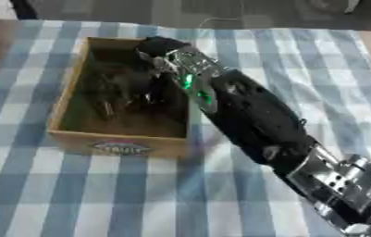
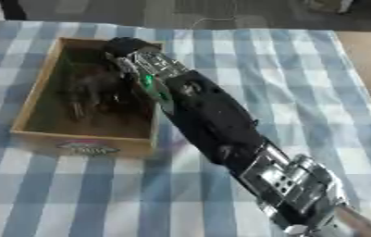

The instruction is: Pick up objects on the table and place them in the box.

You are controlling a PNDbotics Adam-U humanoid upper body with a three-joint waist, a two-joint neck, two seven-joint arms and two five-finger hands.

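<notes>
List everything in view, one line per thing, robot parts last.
box: one, tan wood with a label on its near wall, on the cloth's left half.
dark things: count unclear, blackish, inside the box; cannot make them out.
cloth: one, blue and white check, covering the table.
floor: grey, beyond the table's far edge.
right arm: one, black and silver with green lights, coming from the lower right diagonally to the box.
right hand: one, black, over the box's far right corner; fingers unclear.
</notes>
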